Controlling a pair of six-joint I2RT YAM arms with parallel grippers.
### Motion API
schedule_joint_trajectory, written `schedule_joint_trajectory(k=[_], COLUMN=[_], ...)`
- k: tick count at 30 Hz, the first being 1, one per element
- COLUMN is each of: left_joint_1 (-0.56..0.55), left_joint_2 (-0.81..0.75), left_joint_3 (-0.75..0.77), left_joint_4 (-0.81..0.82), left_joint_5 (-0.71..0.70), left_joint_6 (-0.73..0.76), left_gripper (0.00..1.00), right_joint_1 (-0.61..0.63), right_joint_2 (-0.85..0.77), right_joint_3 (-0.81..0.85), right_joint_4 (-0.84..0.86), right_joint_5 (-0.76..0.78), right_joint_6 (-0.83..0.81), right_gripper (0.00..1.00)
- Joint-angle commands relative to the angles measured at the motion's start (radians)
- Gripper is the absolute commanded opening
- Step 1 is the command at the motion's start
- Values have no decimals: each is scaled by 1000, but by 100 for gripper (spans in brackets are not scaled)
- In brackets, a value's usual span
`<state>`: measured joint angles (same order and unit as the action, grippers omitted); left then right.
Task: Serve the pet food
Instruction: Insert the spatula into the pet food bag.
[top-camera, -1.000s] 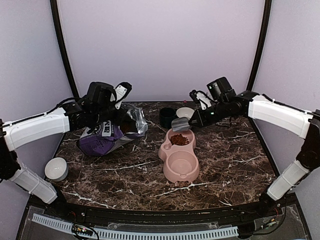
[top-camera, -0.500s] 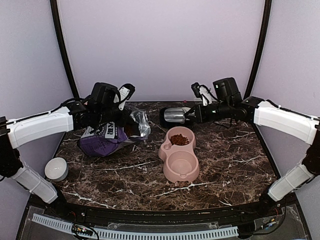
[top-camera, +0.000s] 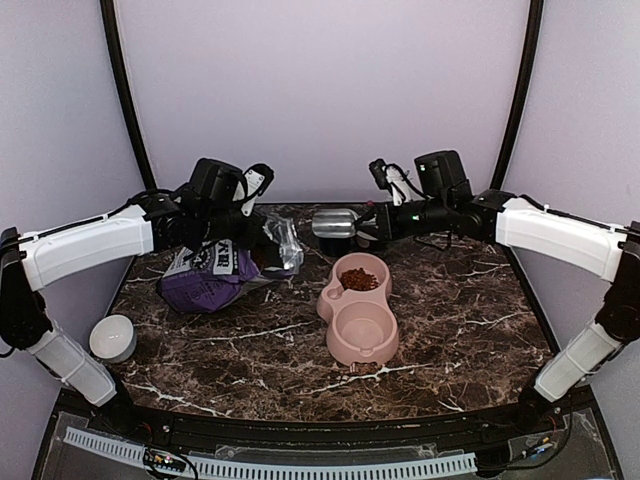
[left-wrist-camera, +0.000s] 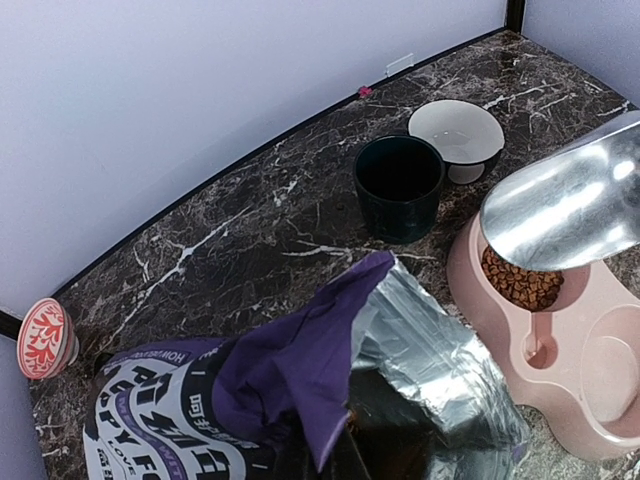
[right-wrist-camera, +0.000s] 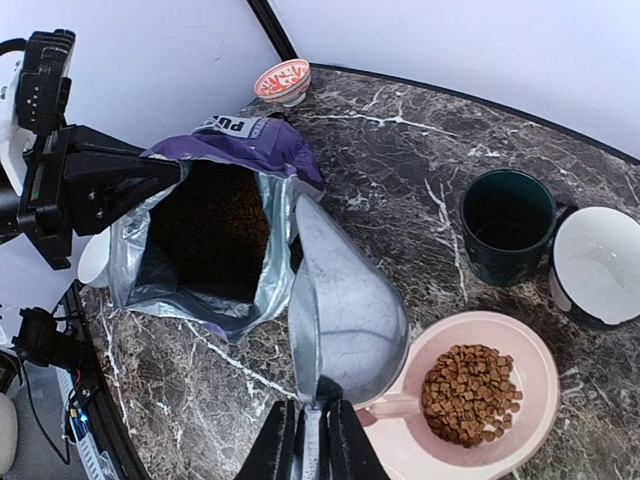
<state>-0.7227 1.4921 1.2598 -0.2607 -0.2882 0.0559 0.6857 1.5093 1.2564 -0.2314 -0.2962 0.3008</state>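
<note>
The pet food (top-camera: 361, 279) is a heap of brown kibble in the far well of the pink double bowl (top-camera: 362, 340); it also shows in the right wrist view (right-wrist-camera: 470, 393) and the left wrist view (left-wrist-camera: 520, 282). More dark kibble (right-wrist-camera: 215, 225) lies inside the open purple bag (top-camera: 210, 275). My right gripper (right-wrist-camera: 310, 440) is shut on the handle of a metal scoop (right-wrist-camera: 345, 300), held in the air between bag and bowl; no kibble shows in it. My left gripper (right-wrist-camera: 140, 178) is shut on the bag's upper edge and holds its mouth open.
A dark green cup (left-wrist-camera: 398, 185) and a white bowl (left-wrist-camera: 455, 132) stand behind the pink bowl. A small white bowl (top-camera: 112, 337) sits at the table's left edge. A red-patterned dish (right-wrist-camera: 281, 80) stands behind the bag by the back wall.
The scoop was tipped over the pink bowl's far well; it has lifted and swung left toward the bag. My left gripper has kept its hold on the bag.
</note>
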Motion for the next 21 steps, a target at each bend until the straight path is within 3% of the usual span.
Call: schedule_joint_trajectory(k=[1, 21], left_joint_1=[1, -7], left_joint_2=[-29, 4], left_joint_3=[60, 111], left_joint_4=[35, 36], left_joint_5=[43, 152], left_joint_6=[-10, -49], left_gripper=[0, 0], right_joint_1=[34, 148], right_joint_2=[45, 335], right_joint_3=[78, 331], right_joint_4=[68, -14], right_joint_5=[-45, -90], right_joint_6=[-10, -70], right_gripper=[0, 0])
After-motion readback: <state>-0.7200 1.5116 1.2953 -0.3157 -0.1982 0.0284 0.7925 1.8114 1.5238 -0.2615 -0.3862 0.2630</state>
